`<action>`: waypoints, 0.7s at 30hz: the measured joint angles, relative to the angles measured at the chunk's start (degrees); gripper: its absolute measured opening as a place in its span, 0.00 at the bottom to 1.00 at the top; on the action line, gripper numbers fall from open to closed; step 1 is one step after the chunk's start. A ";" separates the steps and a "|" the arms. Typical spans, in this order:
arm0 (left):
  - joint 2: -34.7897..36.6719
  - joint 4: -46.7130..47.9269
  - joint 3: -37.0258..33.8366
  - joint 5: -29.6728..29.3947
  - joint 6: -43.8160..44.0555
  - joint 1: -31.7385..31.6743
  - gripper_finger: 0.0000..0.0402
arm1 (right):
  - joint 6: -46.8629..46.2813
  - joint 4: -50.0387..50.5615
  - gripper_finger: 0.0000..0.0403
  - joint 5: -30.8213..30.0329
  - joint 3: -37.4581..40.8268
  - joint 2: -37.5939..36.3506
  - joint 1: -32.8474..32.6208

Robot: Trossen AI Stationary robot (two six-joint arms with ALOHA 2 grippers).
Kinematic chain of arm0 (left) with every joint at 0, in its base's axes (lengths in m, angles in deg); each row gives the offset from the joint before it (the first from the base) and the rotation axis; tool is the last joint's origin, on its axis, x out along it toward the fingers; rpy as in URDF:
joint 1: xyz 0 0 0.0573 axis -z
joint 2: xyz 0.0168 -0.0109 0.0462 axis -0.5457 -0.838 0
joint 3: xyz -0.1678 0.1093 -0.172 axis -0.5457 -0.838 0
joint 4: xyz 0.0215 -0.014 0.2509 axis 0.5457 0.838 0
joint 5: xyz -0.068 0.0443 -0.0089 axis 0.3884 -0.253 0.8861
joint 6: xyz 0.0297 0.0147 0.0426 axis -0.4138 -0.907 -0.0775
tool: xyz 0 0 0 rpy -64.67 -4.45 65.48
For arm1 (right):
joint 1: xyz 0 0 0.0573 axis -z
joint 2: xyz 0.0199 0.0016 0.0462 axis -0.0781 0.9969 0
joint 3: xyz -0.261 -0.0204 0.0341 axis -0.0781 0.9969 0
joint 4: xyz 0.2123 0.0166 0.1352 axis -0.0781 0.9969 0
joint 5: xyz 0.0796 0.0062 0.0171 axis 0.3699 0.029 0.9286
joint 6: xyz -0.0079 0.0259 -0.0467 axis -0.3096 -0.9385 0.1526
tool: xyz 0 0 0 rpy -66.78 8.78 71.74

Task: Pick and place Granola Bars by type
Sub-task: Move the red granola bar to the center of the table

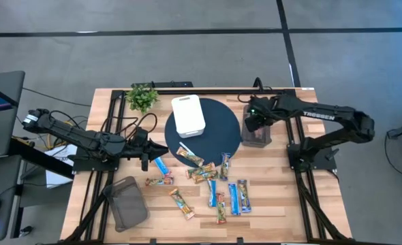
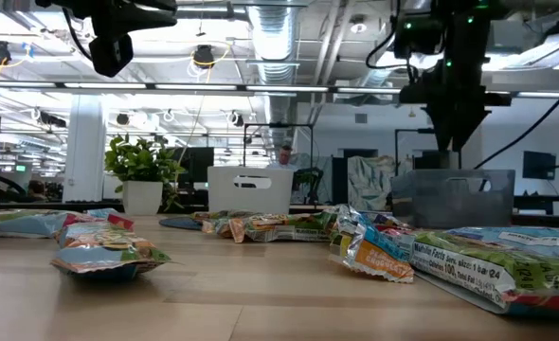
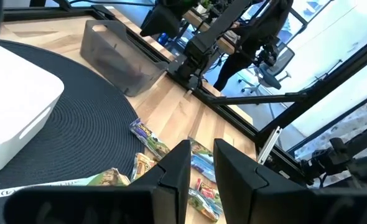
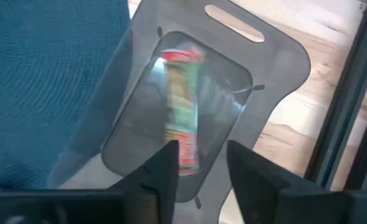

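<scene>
Right claw [image 4: 199, 163] hangs released over the grey bin [image 1: 255, 133], one multicoloured bar [image 4: 182, 106] blurred inside. Left claw [image 3: 201, 163], slightly parted and empty, sits beside granola bars [image 1: 208, 184] scattered below the dark mat [image 1: 221, 119] and white box [image 1: 188, 116].

The pale wooden slatted bench [image 1: 269, 197] carries a round dark blue mat [image 1: 218, 116], two grey translucent plastic bins [image 1: 257, 131] [image 1: 127, 202], a small potted green plant [image 1: 142, 96] and scattered wrapped granola bars [image 1: 214, 187], blue-and-white or multicoloured.
</scene>
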 joint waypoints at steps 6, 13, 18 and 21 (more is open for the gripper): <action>0.00 1.05 0.00 5.84 -4.86 0.00 0.16 | 5.89 -5.31 0.55 -0.71 0.02 -1.17 -2.94; 0.00 7.65 0.00 14.11 -7.46 0.02 0.16 | 15.80 -19.49 0.62 -0.66 -0.02 -6.54 -13.14; -0.02 14.35 0.00 18.75 -5.54 0.02 0.16 | 20.57 -24.24 0.62 -0.46 -0.02 -7.32 -20.86; -0.02 15.64 -0.02 21.38 -4.39 0.02 0.16 | 20.99 -25.53 0.62 -0.48 -0.02 -7.20 -24.64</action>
